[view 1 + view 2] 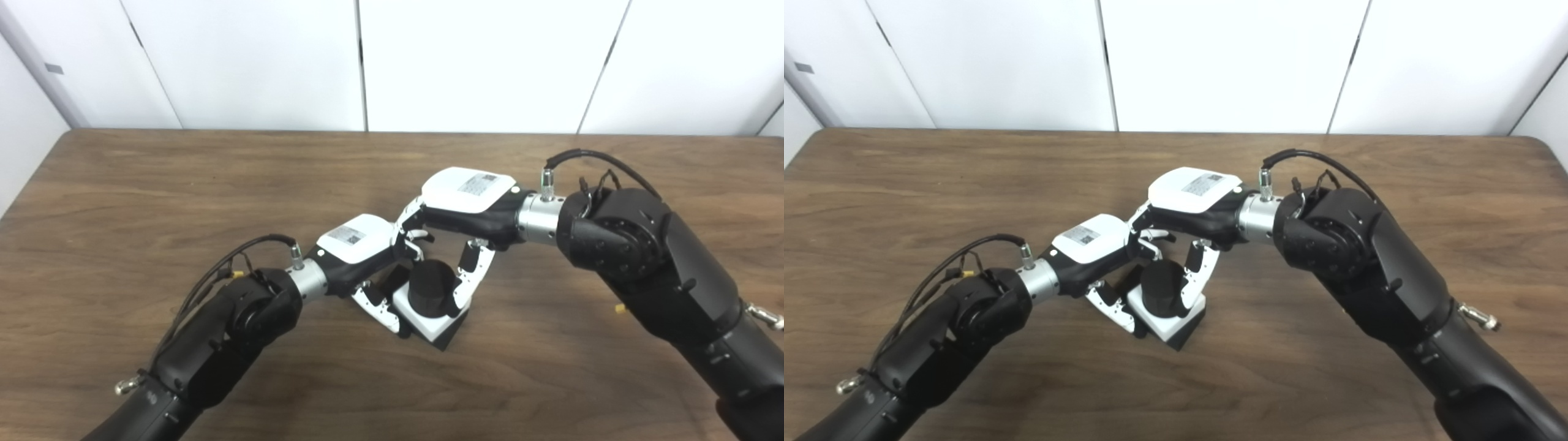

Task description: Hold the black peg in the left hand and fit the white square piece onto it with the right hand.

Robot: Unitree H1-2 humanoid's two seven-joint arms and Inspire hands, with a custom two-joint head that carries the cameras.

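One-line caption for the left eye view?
Both hands, left hand and right hand, close around the black peg seated in the white square piece.

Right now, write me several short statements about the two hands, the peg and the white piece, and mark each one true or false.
1. The black peg stands up through the white square piece. True.
2. The white square piece lies alone at the far edge of the table. False: it sits mid-table between both hands, on a black base.
3. The right hand has a finger beside the peg. True.
4. The left hand rests far from the piece. False: its fingers touch the piece's left side.
5. A red cup stands on the table. False: none shows.
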